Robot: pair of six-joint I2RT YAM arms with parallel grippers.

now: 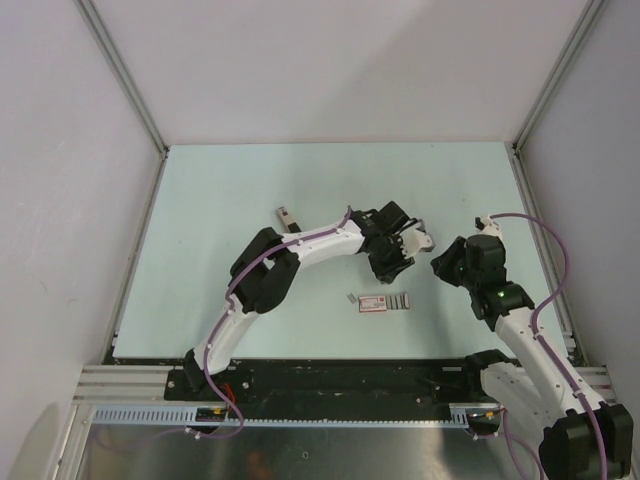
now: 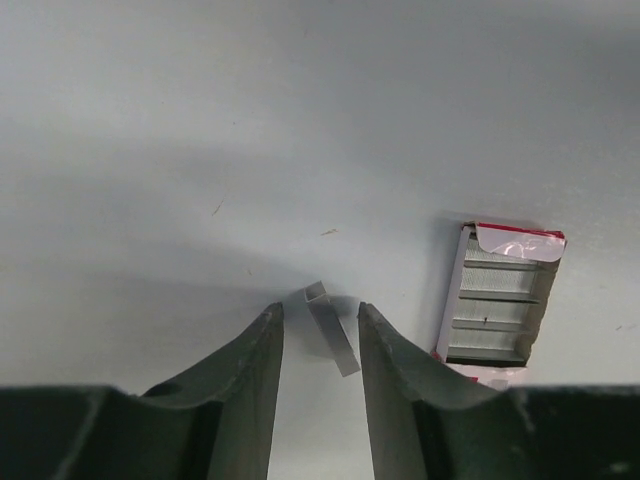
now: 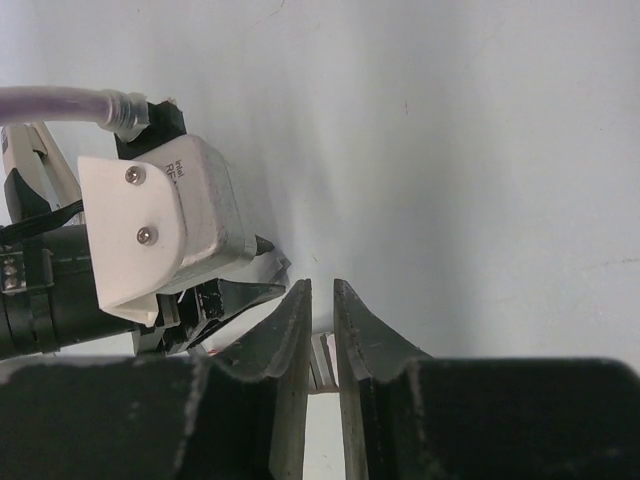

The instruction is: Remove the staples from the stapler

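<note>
Staples: I see a short silver-grey metal strip of staples (image 2: 333,338) lying tilted between the fingers of my left gripper (image 2: 320,310), near the open pink-and-white rectangular box (image 2: 497,300).
Left side: the jaws are partly open, with a gap on either side of the strip.
Right side: the fingers of my right gripper (image 3: 322,288) are nearly together, and I cannot tell if they pinch anything.
Stapler: the slim black-and-beige stapler (image 1: 288,215) lies on the pale table (image 1: 220,200), well apart from both grippers.

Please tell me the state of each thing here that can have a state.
left gripper: open, jaws either side of the staple strip.
right gripper: nearly shut, nothing visibly held.
staple strip: tilted, between the left jaws.
staple box: open, flap folded back, staples inside.
stapler: lying on the table, away from both grippers.
</note>
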